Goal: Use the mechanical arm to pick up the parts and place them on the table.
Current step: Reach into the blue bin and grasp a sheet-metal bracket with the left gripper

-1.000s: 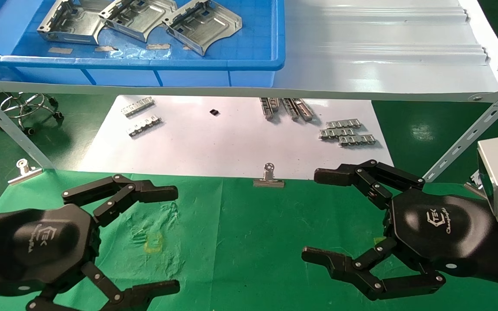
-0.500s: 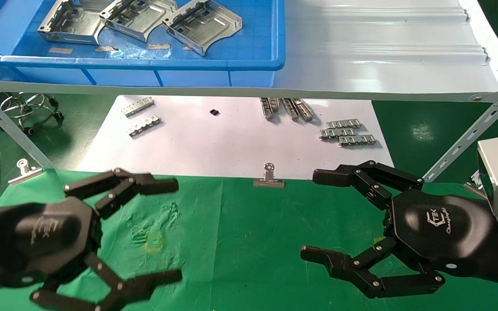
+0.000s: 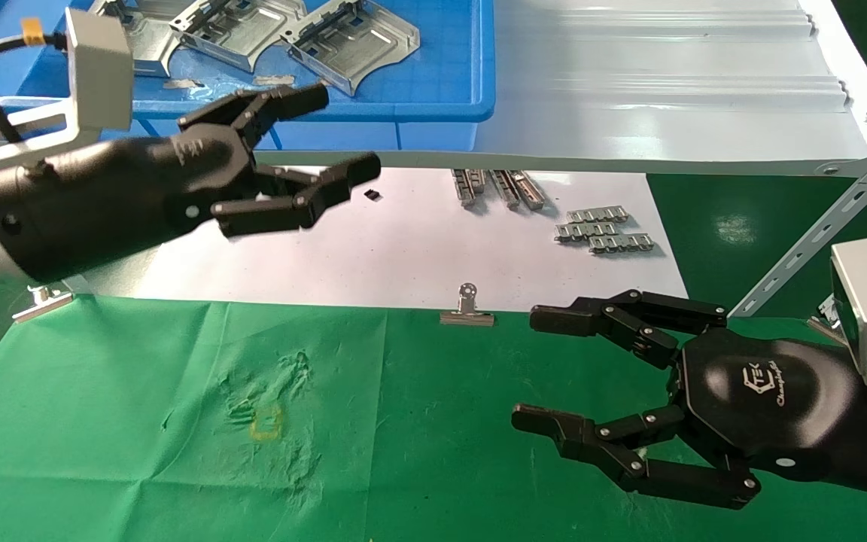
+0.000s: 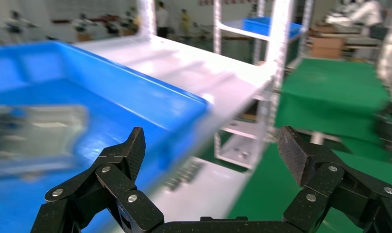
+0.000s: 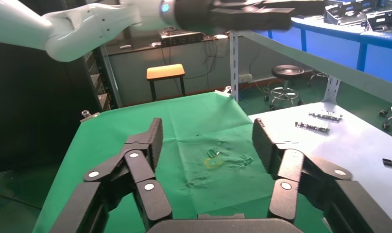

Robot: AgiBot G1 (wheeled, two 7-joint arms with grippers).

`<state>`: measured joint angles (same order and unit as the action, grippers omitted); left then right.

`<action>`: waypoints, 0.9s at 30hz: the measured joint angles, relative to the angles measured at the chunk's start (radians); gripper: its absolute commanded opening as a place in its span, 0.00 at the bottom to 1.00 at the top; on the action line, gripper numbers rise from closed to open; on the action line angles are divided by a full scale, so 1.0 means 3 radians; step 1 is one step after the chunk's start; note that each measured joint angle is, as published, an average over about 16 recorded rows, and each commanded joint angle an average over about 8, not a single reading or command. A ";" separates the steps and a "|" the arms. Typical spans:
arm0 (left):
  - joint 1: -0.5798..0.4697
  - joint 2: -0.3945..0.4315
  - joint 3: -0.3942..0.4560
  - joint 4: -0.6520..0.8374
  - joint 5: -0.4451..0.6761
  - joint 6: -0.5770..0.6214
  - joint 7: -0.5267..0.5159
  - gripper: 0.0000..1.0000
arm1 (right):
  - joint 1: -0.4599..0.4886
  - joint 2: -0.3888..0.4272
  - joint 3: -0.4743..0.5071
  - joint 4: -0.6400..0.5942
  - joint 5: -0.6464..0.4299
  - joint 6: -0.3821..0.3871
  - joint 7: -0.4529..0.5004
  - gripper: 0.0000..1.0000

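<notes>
Three silver parts (image 3: 241, 30) lie side by side on the floor of a blue bin (image 3: 433, 83), which stands on a pale grey ribbed shelf (image 3: 667, 90) above the work area. Raised in front of the bin's near wall, the left gripper (image 3: 328, 132) points toward the shelf with its black fingers spread apart and nothing between them; one fingertip sits level with the bin's rim, the other hangs lower, over the white sheet (image 3: 403, 248). A grey box (image 3: 98, 64) rides on that arm's wrist, and it hides part of the leftmost plate in the head view. From the left wrist view, the same gripper (image 4: 211, 155) shows its two visible finger pads wide apart, empty, with the blue bin (image 4: 135, 102) just beyond them and the plates only a blur inside it.

Low on the right side, the right gripper (image 3: 546, 373) hovers over the table (image 3: 140, 421), its wrinkled green cloth bearing a small yellow square mark (image 3: 266, 423). Its claw is starting to close and holds nothing, as the right wrist view confirms, where the right gripper (image 5: 206, 145) frames the yellow mark (image 5: 212, 162) between its open fingers.

Small grey notched strips (image 3: 603, 229) rest in clusters on the white sheet beneath the shelf, well apart from both claws, along with a tiny black object (image 3: 373, 196). A metal binder clip (image 3: 467, 309) pins the near edge of the sheet where it meets the green cloth
</notes>
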<state>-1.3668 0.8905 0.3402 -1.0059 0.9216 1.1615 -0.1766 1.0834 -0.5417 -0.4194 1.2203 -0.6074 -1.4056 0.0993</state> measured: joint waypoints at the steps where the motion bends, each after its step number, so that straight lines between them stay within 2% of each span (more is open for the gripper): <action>1: -0.0070 0.0034 0.0008 0.0085 0.0036 -0.0040 0.0016 1.00 | 0.0000 0.0000 0.0000 0.0000 0.0000 0.0000 0.0000 0.00; 8: -0.0577 0.0197 0.0084 0.0728 0.0317 -0.0305 0.0105 1.00 | 0.0000 0.0000 0.0000 0.0000 0.0000 0.0000 0.0000 0.00; 16: -0.1140 0.0265 0.0236 0.1427 0.0719 -0.0617 0.0122 1.00 | 0.0000 0.0000 0.0000 0.0000 0.0000 0.0000 0.0000 0.00; 27: -0.1713 0.0347 0.0460 0.2160 0.1190 -0.0998 0.0024 1.00 | 0.0000 0.0000 0.0000 0.0000 0.0000 0.0000 0.0000 0.00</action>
<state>-1.8806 0.9945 0.4782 -0.3580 1.2786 0.8621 -0.1693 1.0834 -0.5417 -0.4194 1.2203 -0.6074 -1.4056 0.0993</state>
